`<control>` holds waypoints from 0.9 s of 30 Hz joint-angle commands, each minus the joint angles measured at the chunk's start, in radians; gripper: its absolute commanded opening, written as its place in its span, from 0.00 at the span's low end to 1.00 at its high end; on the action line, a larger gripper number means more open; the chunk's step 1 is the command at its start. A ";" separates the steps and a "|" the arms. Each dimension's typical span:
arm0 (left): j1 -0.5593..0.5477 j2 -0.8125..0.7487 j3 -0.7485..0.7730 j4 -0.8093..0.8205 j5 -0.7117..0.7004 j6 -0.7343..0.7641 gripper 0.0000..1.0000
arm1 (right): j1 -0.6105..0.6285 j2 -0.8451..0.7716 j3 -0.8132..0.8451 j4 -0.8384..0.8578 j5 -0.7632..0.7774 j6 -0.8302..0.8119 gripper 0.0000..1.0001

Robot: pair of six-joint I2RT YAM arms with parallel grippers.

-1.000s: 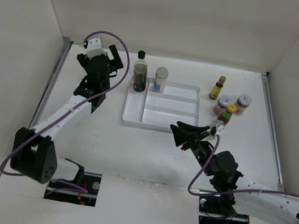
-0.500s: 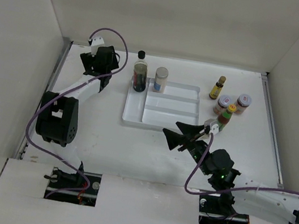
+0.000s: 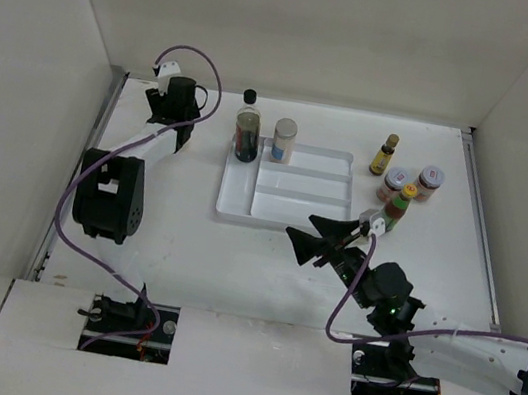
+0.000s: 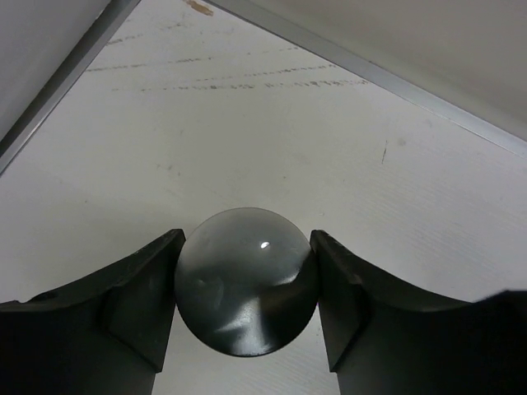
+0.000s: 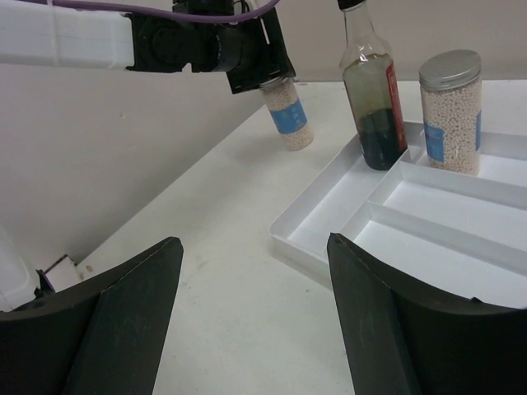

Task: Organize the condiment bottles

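Observation:
At the table's far left, my left gripper [image 3: 177, 102] [image 4: 247, 237] is shut on a blue-labelled jar [image 5: 286, 115] of white granules, the fingers pressing both sides of its grey lid [image 4: 245, 284]. My right gripper [image 3: 301, 232] [image 5: 254, 243] hovers open and holds nothing, just in front of the white tray [image 3: 280, 223]. In the tray's back end stand a dark black-capped bottle [image 3: 247, 129] [image 5: 375, 90] and a silver-lidded jar [image 3: 284, 140] [image 5: 451, 107]. To the right of the tray stand a tiny yellow bottle [image 3: 385, 154], two red-labelled jars [image 3: 395, 184] [image 3: 430, 183] and a yellow-capped red-sauce bottle [image 3: 398, 206].
White walls close in the table on the left, back and right. A metal strip [image 4: 387, 78] runs along the table's edge just beyond the held jar. The left arm's folded links [image 3: 107, 194] stand over the table's left side.
My left arm folded back toward the far left corner and its jaws closed on the jar. My right gripper opened wider and shifted slightly left.

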 commanded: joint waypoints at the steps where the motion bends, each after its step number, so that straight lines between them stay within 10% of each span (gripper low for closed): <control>1: -0.004 -0.125 -0.037 0.063 0.003 -0.012 0.38 | -0.004 -0.016 0.040 0.022 -0.010 0.019 0.78; 15: -0.341 -0.763 -0.157 0.226 -0.079 0.058 0.32 | -0.128 -0.088 -0.018 0.008 0.071 0.136 0.78; 27: -0.659 -0.173 0.349 0.235 0.135 0.089 0.32 | -0.159 -0.433 -0.092 -0.157 0.317 0.124 0.48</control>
